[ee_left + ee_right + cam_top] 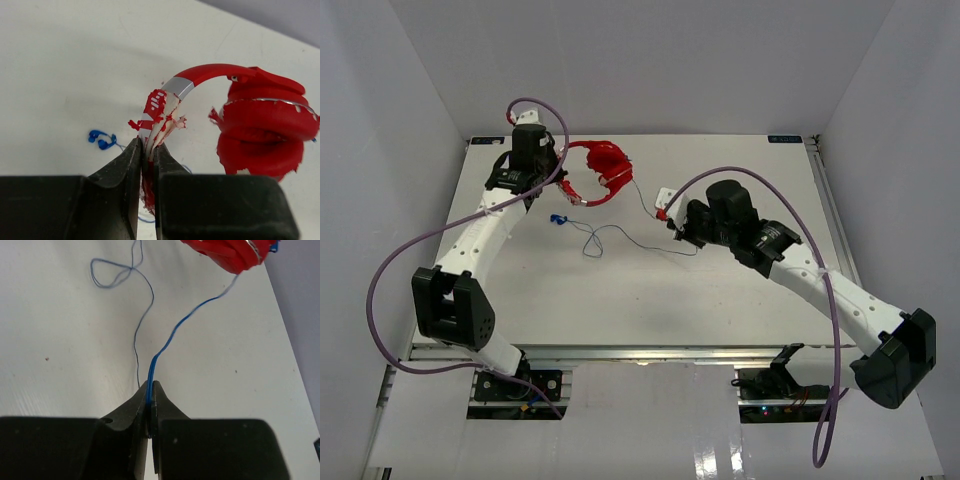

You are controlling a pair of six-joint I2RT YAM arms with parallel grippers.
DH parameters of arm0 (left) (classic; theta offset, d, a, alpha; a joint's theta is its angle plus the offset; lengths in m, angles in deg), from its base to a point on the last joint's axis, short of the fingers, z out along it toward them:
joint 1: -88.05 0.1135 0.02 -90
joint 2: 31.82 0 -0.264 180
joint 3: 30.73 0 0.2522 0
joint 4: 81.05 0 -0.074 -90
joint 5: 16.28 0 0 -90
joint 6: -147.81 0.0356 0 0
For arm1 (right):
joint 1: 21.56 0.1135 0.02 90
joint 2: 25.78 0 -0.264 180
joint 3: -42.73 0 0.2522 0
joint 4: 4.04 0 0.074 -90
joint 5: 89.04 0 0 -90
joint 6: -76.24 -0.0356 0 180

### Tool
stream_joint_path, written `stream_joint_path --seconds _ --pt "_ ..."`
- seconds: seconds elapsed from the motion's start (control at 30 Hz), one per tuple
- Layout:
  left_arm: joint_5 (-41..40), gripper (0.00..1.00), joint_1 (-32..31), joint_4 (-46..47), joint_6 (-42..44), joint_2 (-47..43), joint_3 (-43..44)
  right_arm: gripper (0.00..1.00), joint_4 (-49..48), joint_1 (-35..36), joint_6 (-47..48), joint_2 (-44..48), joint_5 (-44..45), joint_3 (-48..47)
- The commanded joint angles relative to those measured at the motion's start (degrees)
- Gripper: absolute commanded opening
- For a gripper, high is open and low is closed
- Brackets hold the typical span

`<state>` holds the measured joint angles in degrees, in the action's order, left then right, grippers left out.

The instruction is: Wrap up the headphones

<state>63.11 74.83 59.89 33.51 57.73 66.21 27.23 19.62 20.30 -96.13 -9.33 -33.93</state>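
Observation:
The red headphones (608,163) are held up over the back of the table, left of centre, earcups (262,125) stacked together. My left gripper (148,145) is shut on the worn lower end of the headband (200,75), seen from above at the left gripper (563,178). A thin blue cord (185,320) runs from an earcup (225,252) to my right gripper (151,385), which is shut on it, raised off the table. The right gripper (672,222) is right of the headphones. The rest of the cord loops on the table (592,241) and ends in a pair of small blue earbuds.
White walls close in the table (740,290) at the left, back and right. Thick purple robot cables (395,260) arch over both arms. A small white piece (666,195) shows just behind the right gripper.

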Motion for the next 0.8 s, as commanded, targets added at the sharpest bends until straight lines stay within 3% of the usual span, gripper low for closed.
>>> stream_joint_path --seconds 0.0,0.23,0.57,0.77 --pt "3.7 0.00 -0.6 7.9 -2.8 -7.6 0.2 0.08 10.2 1.5 11.4 0.2 9.0 -0.9" --pt "10.2 0.00 -1.9 5.9 -1.7 -3.3 1.5 0.08 14.2 3.5 23.3 -0.3 14.0 -3.6" --pt "13.3 0.00 -10.9 5.4 -0.7 5.5 5.6 0.08 13.3 9.8 29.0 -6.4 19.5 -10.1" --pt "15.4 0.00 -12.6 5.7 4.0 4.2 1.9 0.08 7.6 6.2 30.0 -4.8 26.4 -11.0"
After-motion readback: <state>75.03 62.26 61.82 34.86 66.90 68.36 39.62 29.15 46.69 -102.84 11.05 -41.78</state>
